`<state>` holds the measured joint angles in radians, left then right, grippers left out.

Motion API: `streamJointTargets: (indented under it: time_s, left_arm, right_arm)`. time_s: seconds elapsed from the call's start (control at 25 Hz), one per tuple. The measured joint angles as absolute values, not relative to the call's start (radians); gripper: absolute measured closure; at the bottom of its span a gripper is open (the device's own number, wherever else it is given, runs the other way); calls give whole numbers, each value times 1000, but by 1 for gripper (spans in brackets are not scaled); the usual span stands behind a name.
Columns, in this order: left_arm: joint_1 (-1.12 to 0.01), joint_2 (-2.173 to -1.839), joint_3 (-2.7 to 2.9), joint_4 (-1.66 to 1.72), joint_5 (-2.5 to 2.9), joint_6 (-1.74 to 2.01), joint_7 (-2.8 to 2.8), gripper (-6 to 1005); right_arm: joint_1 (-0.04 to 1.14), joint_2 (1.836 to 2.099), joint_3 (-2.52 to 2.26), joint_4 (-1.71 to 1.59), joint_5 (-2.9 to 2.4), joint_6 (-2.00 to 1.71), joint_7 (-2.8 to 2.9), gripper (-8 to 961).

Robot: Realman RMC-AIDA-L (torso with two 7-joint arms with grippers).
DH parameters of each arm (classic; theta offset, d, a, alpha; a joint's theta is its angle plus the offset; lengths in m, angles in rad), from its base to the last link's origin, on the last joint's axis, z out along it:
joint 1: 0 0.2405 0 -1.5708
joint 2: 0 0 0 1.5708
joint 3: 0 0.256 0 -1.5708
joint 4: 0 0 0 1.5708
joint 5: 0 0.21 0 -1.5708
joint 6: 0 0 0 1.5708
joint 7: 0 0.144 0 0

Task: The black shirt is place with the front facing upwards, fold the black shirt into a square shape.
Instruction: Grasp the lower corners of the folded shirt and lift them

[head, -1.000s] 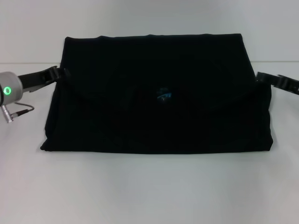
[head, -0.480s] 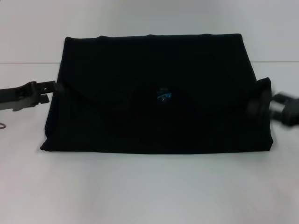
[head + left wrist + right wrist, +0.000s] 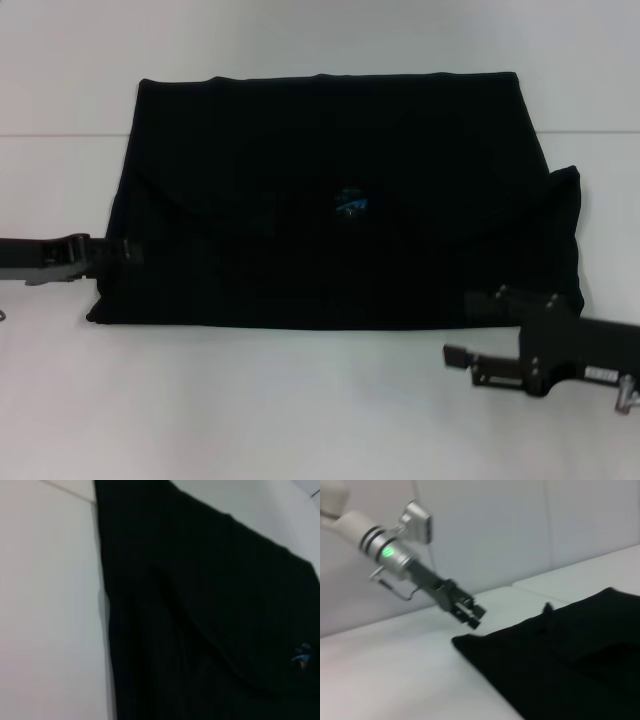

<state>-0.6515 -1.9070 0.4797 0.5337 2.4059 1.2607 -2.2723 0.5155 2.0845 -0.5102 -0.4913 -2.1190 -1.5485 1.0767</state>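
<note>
black shirt (image 3: pixel 340 200) lies flat on white worktop (image 3: pixel 300 410), already a wide rectangle. left pincer (image 3: pixel 128 252) sits spread at its left edge; right pincer (image 3: pixel 458 356) near front-right corner, state unclear. next: pinch the side, fold across.

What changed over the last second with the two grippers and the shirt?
Both grippers slid toward the near side: left gripper along the black shirt's left edge, right gripper off its right edge to the near right corner. The shirt's right edge stayed as it was. The blue neck label stayed put.

White table (image 3: pixel 300 400) (wall perhaps pale)
</note>
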Motion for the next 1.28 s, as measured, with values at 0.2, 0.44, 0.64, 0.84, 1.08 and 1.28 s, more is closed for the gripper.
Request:
streamJointTargets:
  time_s: [0.2,0.44,0.64,0.84,1.08,1.28]
  left_arm:
    - [-655,-1917,509,534,2409,1236,-2265,235]
    - [-660,-1926,538,537,2409,1194,-2264,235]
    - [-660,-1932,577,532,2409,1151,-2264,235]
    - [-659,-1934,592,530,2410,1162,-2272,236]
    - [-653,-1935,593,532,2410,1182,-2270,236]
    - [-653,-1936,615,537,2410,1213,-2263,236]
  right_arm:
    - [523,2089,-529,-476,-2128,-1544,1056,128]
    - [525,2090,-529,-475,-2129,-1543,1059,128]
    - [525,2091,-529,-473,-2129,-1545,1060,128]
    - [525,2090,-529,-467,-2129,-1546,1062,128]
    - [523,2088,-529,-466,-2129,-1548,1062,127]
    - [523,2088,-529,-466,-2129,-1550,1071,127]
